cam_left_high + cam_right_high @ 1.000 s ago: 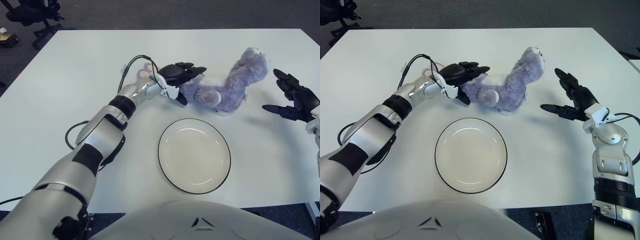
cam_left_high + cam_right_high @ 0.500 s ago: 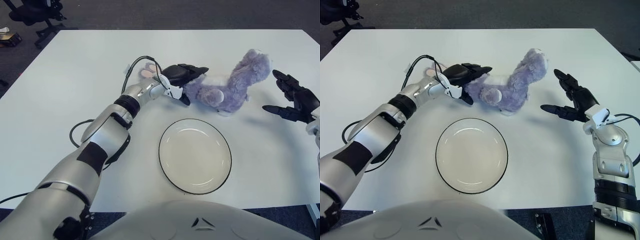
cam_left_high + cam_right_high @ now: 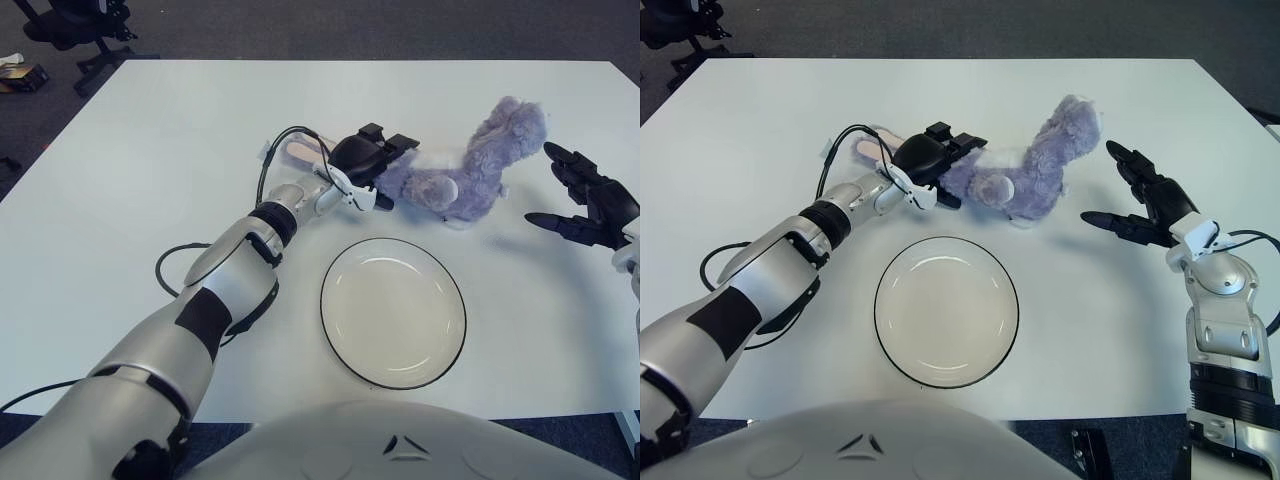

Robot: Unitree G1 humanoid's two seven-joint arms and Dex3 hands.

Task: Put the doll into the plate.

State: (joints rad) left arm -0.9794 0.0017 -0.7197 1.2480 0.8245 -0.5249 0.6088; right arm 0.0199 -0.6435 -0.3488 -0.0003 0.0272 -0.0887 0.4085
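Doll (image 3: 470,178): lavender-purple plush, with a paler patch at its middle and a pink ear (image 3: 297,149) showing at its left end. Plate (image 3: 393,312): cream-white face, thin black rim. Table (image 3: 140,150): plain white, no pattern. Left hand (image 3: 372,158): black fingers, white wrist fittings, black cable; its arm is silver-grey with black bands. Right hand (image 3: 1150,200): black fingers on a silver-grey forearm. Floor beyond the table's far edge: dark grey.

A white table (image 3: 150,150) stands on dark floor, an office chair (image 3: 75,25) beyond it.
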